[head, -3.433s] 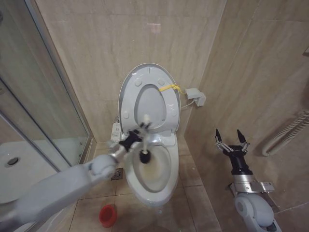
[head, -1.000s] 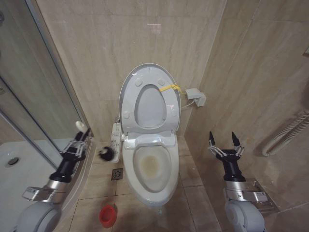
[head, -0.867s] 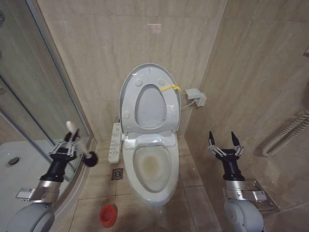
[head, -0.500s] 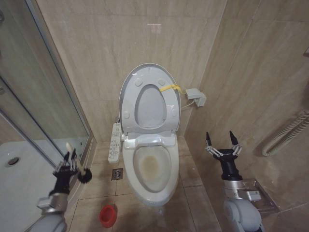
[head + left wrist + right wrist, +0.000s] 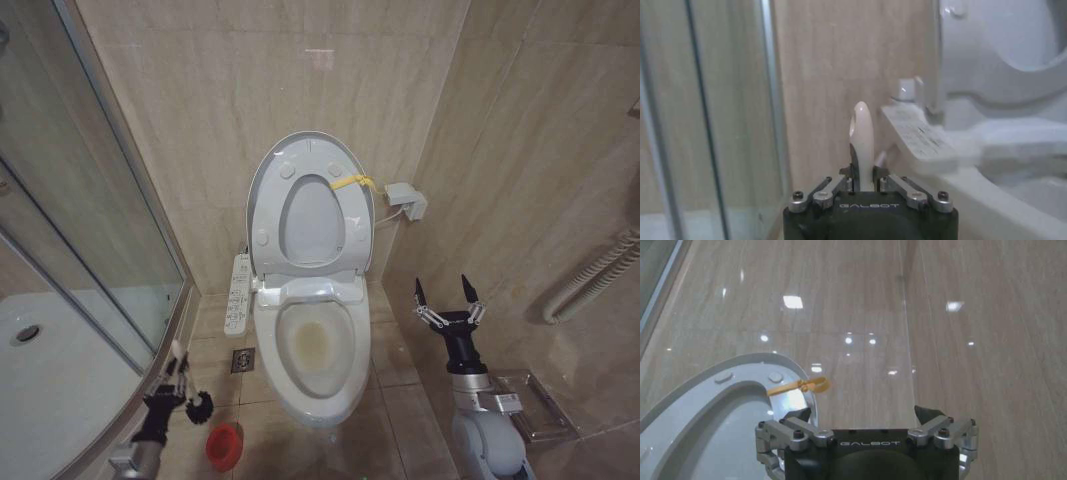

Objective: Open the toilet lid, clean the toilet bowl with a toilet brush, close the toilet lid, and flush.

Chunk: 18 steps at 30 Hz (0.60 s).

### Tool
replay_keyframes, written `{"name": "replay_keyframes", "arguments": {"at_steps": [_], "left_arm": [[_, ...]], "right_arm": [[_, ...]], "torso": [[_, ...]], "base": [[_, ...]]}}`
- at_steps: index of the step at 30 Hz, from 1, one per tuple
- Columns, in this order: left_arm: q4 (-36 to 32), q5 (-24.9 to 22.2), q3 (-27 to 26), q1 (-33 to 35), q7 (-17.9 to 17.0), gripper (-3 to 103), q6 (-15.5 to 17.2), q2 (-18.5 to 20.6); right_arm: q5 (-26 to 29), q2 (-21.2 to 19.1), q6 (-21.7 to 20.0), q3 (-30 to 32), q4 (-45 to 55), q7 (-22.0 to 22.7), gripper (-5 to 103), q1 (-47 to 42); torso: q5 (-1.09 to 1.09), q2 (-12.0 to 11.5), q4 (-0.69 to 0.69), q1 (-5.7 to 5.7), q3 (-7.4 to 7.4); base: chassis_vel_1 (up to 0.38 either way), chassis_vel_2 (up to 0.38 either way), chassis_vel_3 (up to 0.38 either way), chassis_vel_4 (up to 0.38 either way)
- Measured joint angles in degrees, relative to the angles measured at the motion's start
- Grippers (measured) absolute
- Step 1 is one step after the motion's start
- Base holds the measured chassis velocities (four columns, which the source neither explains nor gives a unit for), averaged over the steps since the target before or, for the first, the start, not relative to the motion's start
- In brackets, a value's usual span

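Head view: the left hand (image 5: 172, 385) is low beside the shower enclosure (image 5: 90, 250), closed on the toilet brush (image 5: 185, 385), whose whitish handle rises above the fingers and whose dark bristle head projects to the hand's right, just above and beside the red holder cup (image 5: 223, 446) on the floor. The toilet bowl (image 5: 312, 345), with a yellow-brown stain inside, lies well to the right of that hand; the toilet lid (image 5: 305, 205) stands upright against the wall with the yellow strap (image 5: 352, 183) at its rim. The right hand (image 5: 446, 303) is raised to the right of the bowl, fingers spread wide and empty. Left wrist view: the left hand (image 5: 863, 186) grips the brush handle (image 5: 861, 140) narrowly between its fingers, with the side control panel (image 5: 919, 136) and the bowl beyond it. Right wrist view: the right hand (image 5: 867, 432) faces the wall, with the raised lid and strap ahead of it and to one side. Judged risks: the bristle head is offset from the cup opening, so a lowering move could catch the rim and tip the cup; the narrow grip on the slim handle may allow rotation; the lid remains open, and an uncontrolled push could let it slam.
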Motion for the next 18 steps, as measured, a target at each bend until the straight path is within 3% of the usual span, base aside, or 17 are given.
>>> {"name": "replay_keyframes", "arguments": {"at_steps": [9, 18], "left_arm": [[4.81, 3.62, 3.69, -0.95, -0.29, 18, -1.73, -2.66], [9.41, 4.01, 5.92, -3.97, -0.47, 18, -1.98, -5.08]], "right_arm": [[0.02, -0.10, 0.31, -0.06, -1.52, 0.02, 100, 0.17], [-0.13, -0.13, 0.34, 0.06, -2.33, 0.02, 100, 0.72]], "torso": [[0.01, 0.00, 0.00, 0.00, 0.00], [0.00, 0.00, 0.00, 0.00, 0.00]], "base": [[0.000, 0.000, 0.000, 0.000], [0.000, 0.000, 0.000, 0.000]]}}
